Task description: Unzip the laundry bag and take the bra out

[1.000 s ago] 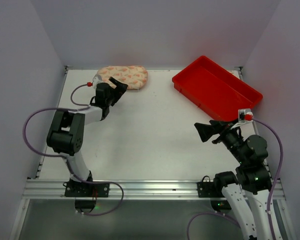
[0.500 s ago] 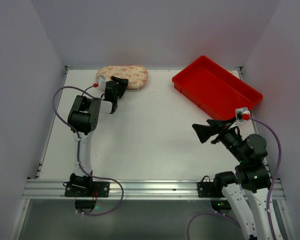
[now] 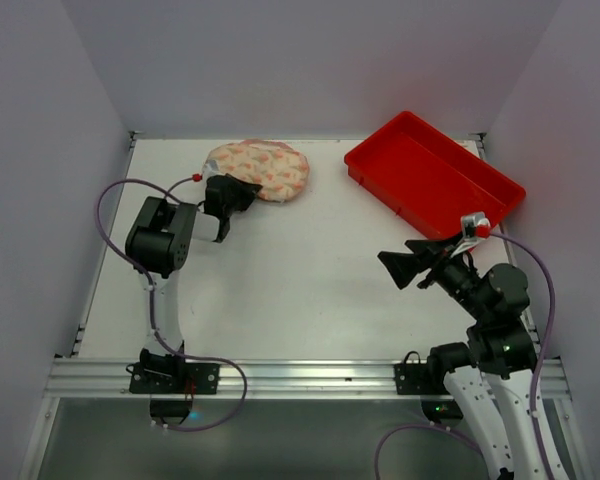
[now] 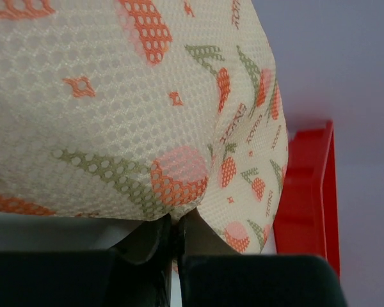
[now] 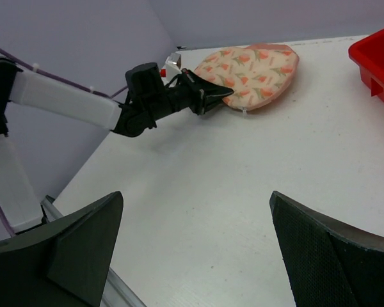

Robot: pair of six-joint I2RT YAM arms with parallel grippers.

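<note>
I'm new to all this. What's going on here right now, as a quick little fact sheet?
laundry bag: printed cream pouch at the far edge of the table, looks closed
left end effector: shut, pinching the laundry bag's near edge
right end effector: open, holding nothing, above the table's right side
red tray: far right corner of the table
bra: not visible

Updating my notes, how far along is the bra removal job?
Done: nothing visible; the laundry bag looks closed, no bra showing. In hand: the left gripper is shut on the bag's near edge. Left: unzipping and pulling out the bra; the right gripper hangs open, apart.
</note>
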